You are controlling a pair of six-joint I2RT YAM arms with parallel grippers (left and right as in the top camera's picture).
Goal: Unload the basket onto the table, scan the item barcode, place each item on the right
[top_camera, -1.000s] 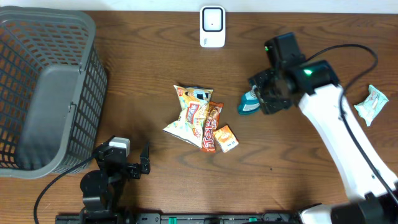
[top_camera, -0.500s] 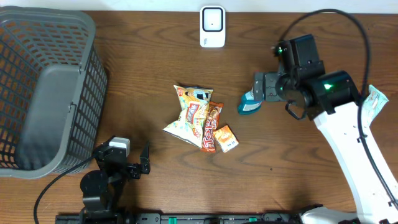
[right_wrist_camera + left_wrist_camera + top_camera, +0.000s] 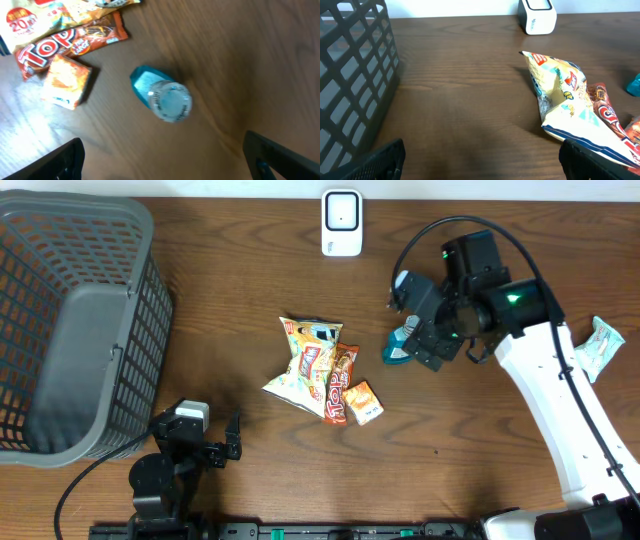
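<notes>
- The right pincer point(image 3: 416, 320) hangs over the small teal bottle point(image 3: 398, 350). From above, its dark body covers part of the bottle, so whether they touch cannot be told from there.
- The right wrist view settles it. The right pincer point(image 3: 170, 162) is spread wide, with one fingertip at each lower corner. The bottle point(image 3: 162, 95) rests on the wood just ahead of the gap, apart from both fingers, its pale round cap facing the camera.
- That same view shows a chocolate bar point(image 3: 65, 42) and an orange box point(image 3: 65, 80) ahead and to the left of the pincer. It shows no scanner.
- The white scanner point(image 3: 341, 222) appears from above, well beyond the right pincer at the far edge of the tabletop point(image 3: 220, 310).
- Only the overhead view takes in a pale wrapped packet point(image 3: 598, 345), on the far side of the right arm from the bottle.
- The left pincer point(image 3: 215, 440) sits low near the front edge. From above its fingers are hard to read.
- Its own camera shows the left pincer point(image 3: 485, 165) spread wide and holding nothing. A snack bag point(image 3: 565, 95) lies ahead to its right, the grey basket point(image 3: 350, 75) stands close on its left, and the scanner point(image 3: 536, 15) is far ahead.
- The overhead view shows the basket point(image 3: 70, 320) cut off at the left edge, filling the far left corner.
- The tabletop is dark brown wood with visible grain and a slight sheen.
- A pale wall point(image 3: 445, 7) rises behind the far edge.
</notes>
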